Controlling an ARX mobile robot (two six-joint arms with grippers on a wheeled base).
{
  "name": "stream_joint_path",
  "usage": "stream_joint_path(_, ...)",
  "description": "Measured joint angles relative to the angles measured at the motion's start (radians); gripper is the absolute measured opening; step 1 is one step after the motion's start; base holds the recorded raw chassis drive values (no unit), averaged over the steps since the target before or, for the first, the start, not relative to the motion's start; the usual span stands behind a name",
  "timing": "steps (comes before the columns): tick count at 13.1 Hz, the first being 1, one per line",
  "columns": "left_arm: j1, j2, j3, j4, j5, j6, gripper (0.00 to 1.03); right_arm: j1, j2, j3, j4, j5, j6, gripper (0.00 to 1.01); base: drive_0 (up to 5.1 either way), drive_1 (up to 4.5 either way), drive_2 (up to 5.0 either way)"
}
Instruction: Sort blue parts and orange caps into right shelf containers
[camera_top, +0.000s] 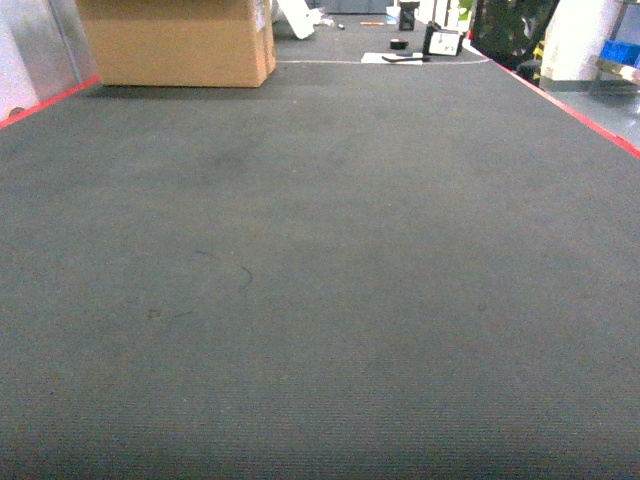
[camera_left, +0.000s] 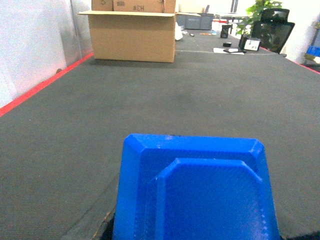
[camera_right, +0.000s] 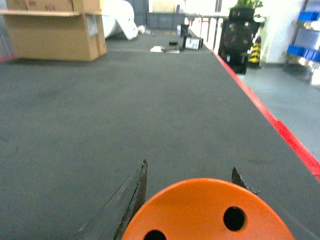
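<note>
— Between the right gripper's (camera_right: 187, 175) dark fingers (camera_right: 134, 192), low in the right wrist view: an orange plastic cap (camera_right: 207, 212), round and flat-faced, two small dark holes showing. Held there, fingers flanking both sides, end face toward the camera.

— And on the left?

— Filling the bottom of the left wrist view: a bright-blue plastic part (camera_left: 195, 190), flat with bevelled corners and a raised inner panel. Left gripper's own fingers closed on it, holding it.

— Beyond both?

— Dark grey matted surface (camera_top: 320, 270) edged with red strips, stretching away. At its far left, a brown cardboard box (camera_top: 180, 40). Farther back, small dark items and a white sheet, too small to identify. From the head view, neither gripper visible. At far right, blue bins on a shelf (camera_right: 306, 32), partly cut off.
</note>
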Motion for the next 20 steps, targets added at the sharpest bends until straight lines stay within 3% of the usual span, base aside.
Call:
stream_joint_path(7,0.000,0.000,0.000,-0.008,0.000,0.000,0.44,0.000,0.000,0.000,0.000,-0.001,0.000,0.44,0.0,0.00,0.0)
stream_joint_path(20,0.001,0.000,0.000,-0.007,-0.001,0.000,0.44,0.000,0.000,0.000,0.000,-0.001,0.000,0.44,-1.7,-1.66,-1.7)
